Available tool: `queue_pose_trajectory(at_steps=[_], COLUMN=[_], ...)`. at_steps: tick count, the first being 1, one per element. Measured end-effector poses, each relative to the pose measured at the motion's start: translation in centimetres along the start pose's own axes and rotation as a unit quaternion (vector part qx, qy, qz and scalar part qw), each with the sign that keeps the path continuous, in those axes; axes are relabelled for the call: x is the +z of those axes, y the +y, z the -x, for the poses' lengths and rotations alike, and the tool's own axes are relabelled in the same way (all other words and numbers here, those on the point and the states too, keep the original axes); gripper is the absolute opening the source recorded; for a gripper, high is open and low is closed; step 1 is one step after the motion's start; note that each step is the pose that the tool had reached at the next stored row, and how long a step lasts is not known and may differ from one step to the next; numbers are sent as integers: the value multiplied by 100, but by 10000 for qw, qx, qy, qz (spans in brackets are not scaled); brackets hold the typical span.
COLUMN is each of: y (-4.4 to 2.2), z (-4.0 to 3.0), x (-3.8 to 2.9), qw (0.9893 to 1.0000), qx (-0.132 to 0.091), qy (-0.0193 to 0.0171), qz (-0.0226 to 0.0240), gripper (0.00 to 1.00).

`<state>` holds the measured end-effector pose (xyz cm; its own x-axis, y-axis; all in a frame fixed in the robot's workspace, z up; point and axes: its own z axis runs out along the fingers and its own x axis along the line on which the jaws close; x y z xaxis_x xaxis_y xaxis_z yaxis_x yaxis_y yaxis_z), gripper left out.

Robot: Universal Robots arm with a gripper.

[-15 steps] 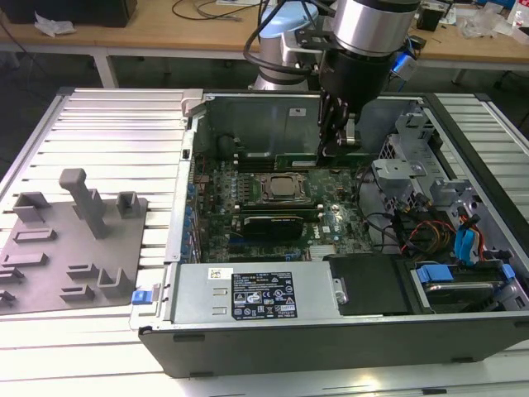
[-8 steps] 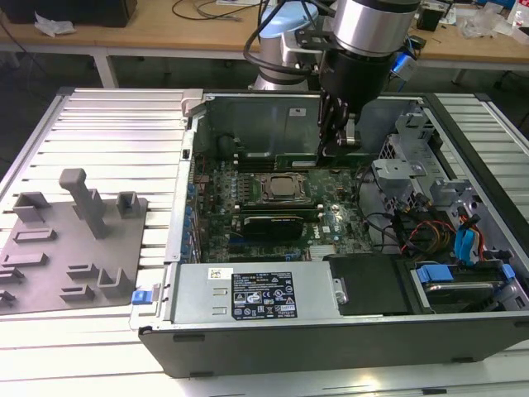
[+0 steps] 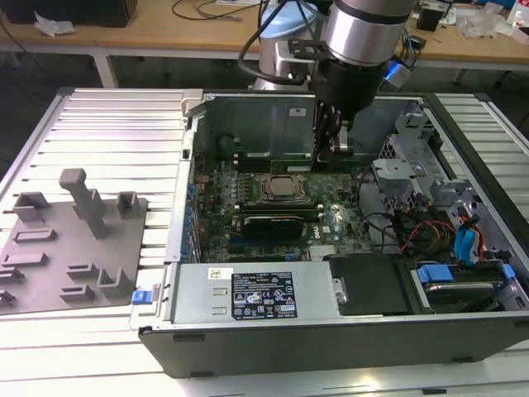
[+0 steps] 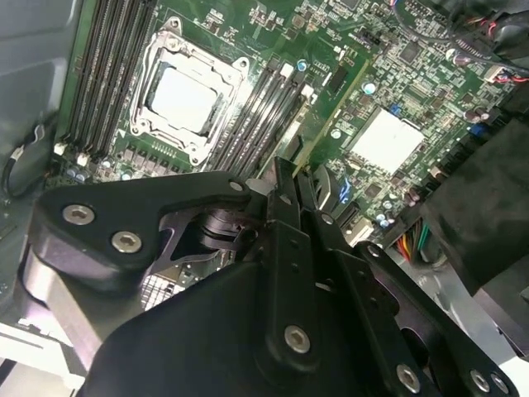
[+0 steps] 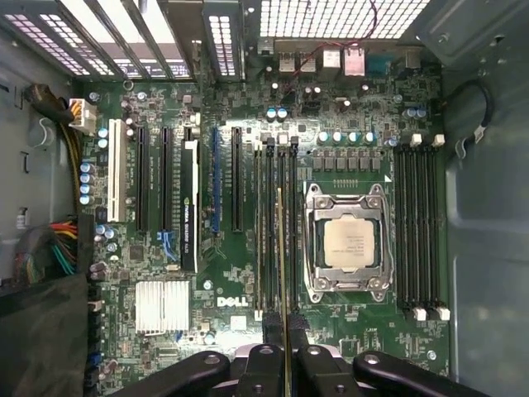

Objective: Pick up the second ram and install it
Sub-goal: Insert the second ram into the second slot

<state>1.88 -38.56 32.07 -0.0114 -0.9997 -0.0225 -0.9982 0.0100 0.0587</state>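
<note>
The second ram [image 5: 281, 248] shows edge-on as a thin green strip in the first wrist view. In the second wrist view the ram [image 4: 331, 112] is a long green board running out from the fingers. My gripper [image 5: 282, 327] [image 4: 285, 178] is shut on its middle. The stick hangs just above the dark memory slots [image 5: 269, 231] beside the square metal CPU socket [image 5: 345, 242] [image 4: 186, 95], parallel to them. In the exterior view my gripper [image 3: 335, 147] reaches down into the open computer case [image 3: 331, 347], near the back wall, behind the CPU socket [image 3: 283, 188].
A grey plastic tray [image 3: 74, 240] with upright holders lies at the exterior view's left of the case. A power supply [image 3: 256, 294] lines the case's near side. Coloured cables [image 3: 446, 236] and drive bays fill its right end. A silver heatsink [image 5: 163, 306] and expansion slots [image 5: 165, 190] sit beyond the memory slots.
</note>
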Motion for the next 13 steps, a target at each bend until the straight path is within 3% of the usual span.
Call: queue_pose_trajectory(at_steps=[13], y=[2], z=[-2], x=[321], qw=[10000], qx=[0], qy=[0], qz=[0], gripper=[13])
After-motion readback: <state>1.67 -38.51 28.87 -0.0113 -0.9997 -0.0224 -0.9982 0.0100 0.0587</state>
